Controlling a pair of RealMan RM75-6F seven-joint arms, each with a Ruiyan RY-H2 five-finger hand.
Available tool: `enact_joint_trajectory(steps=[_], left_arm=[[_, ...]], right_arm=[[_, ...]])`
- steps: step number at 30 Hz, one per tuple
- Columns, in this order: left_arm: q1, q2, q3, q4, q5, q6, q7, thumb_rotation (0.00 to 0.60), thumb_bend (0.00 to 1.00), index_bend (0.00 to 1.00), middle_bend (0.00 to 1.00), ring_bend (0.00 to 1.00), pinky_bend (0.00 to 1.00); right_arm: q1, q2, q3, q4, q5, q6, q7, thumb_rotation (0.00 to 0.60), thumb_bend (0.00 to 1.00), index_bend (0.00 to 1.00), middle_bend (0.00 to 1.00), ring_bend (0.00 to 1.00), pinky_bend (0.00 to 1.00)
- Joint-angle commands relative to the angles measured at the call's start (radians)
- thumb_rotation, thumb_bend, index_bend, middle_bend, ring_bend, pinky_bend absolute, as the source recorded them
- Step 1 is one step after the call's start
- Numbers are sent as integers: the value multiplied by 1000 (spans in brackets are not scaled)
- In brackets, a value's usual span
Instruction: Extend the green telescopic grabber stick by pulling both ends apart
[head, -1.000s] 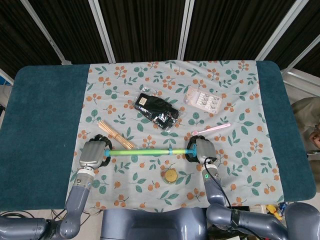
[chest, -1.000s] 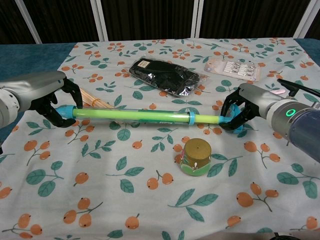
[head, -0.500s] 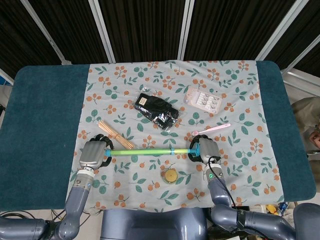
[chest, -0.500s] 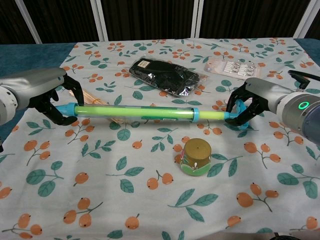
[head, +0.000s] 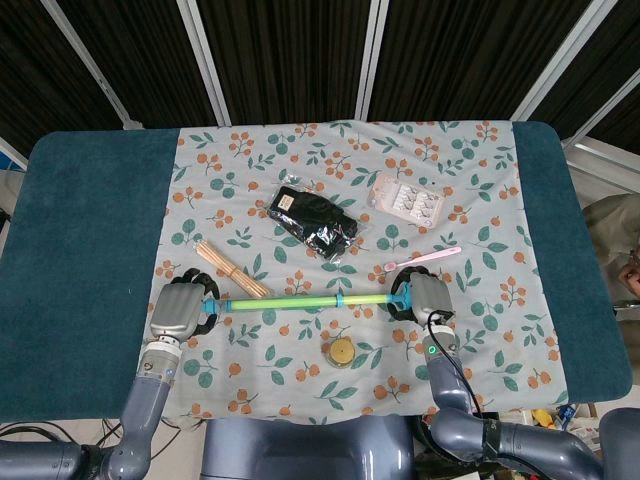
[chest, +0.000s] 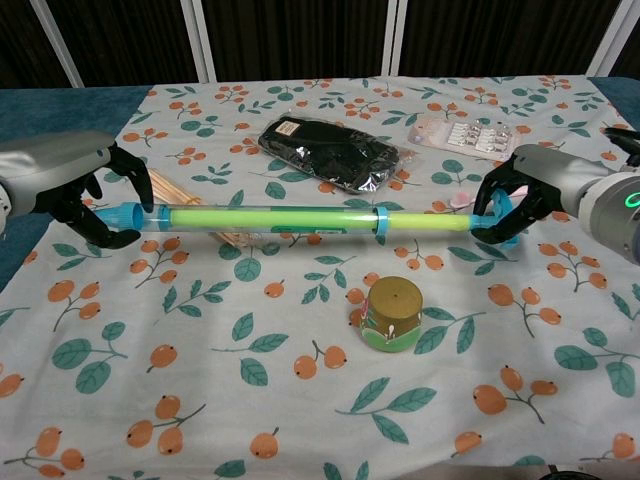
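The green telescopic grabber stick (head: 300, 301) (chest: 290, 217) lies level above the flowered cloth, with a blue collar right of its middle and blue caps at both ends. My left hand (head: 177, 311) (chest: 75, 185) grips its left end. My right hand (head: 428, 296) (chest: 535, 185) grips its right end, fingers curled around the blue tip. The thinner inner tube shows between the collar and my right hand.
A small gold round tin (head: 343, 351) (chest: 392, 312) stands just in front of the stick. A bundle of wooden sticks (head: 230, 268) lies behind its left part. Further back lie a black packet (head: 314, 221), a blister card (head: 407, 199) and a pink spoon (head: 425, 257).
Both hands have moved apart, the left further left and the right further right. The stick has grown longer, with more inner tube showing right of the collar.
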Motion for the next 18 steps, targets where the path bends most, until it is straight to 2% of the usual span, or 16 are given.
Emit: enact_joint_trajectory(steps=[1, 18], left_arm=[[7, 13, 7, -9, 5, 2, -4, 600, 414, 548, 288, 142, 290], [40, 115, 30, -20, 34, -28, -60, 600, 414, 549, 288, 142, 281]], right_arm=[[-3, 6, -1, 1, 3, 3, -1, 600, 452, 707, 257, 153, 206], [-28, 75, 1, 7, 12, 20, 0, 600, 453, 711, 257, 153, 205]])
